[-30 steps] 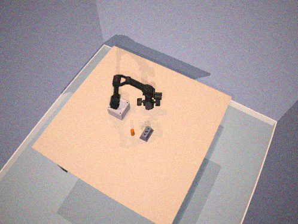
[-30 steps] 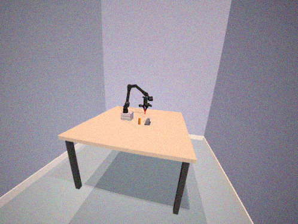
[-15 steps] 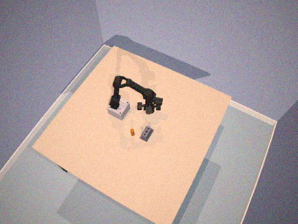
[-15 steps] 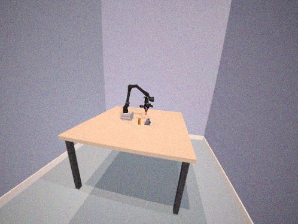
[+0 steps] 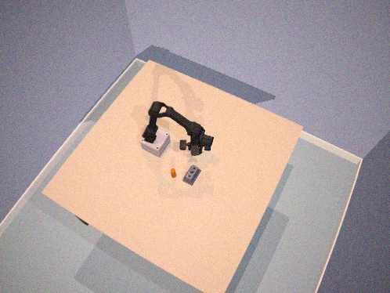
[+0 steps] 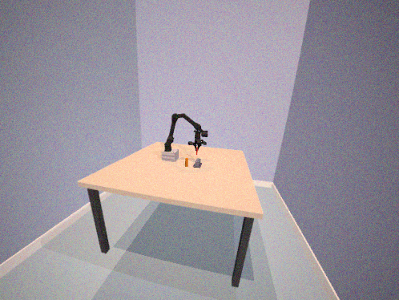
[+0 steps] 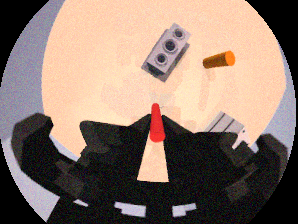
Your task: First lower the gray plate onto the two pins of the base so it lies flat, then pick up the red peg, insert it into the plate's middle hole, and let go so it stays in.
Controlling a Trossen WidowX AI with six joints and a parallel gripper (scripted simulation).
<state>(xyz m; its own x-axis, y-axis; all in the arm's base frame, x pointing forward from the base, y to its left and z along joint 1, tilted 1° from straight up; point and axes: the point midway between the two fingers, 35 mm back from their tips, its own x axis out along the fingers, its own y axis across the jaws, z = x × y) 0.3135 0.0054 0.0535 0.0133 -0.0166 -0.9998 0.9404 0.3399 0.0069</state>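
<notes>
My gripper (image 6: 197,147) (image 7: 156,117) is shut on the red peg (image 6: 197,152) (image 7: 157,129), which points down below the fingertips, well above the table. The peg is hidden in the top view. The gray plate (image 5: 193,170) (image 6: 198,161) (image 7: 165,53) appears to lie flat on the darker base (image 5: 191,182) (image 6: 197,166) (image 7: 159,77). Three round holes show in a row on its top, and the middle one looks dark and empty. In the wrist view, plate and base lie ahead of the peg, slightly right; the peg is not over them.
An orange cylinder (image 5: 173,172) (image 6: 187,162) (image 7: 217,61) stands upright on the table beside the plate and base. The light box (image 5: 160,146) (image 6: 170,156) (image 7: 221,123) under the arm's foot is farther back. The table (image 5: 129,188) (image 6: 160,180) extends around them.
</notes>
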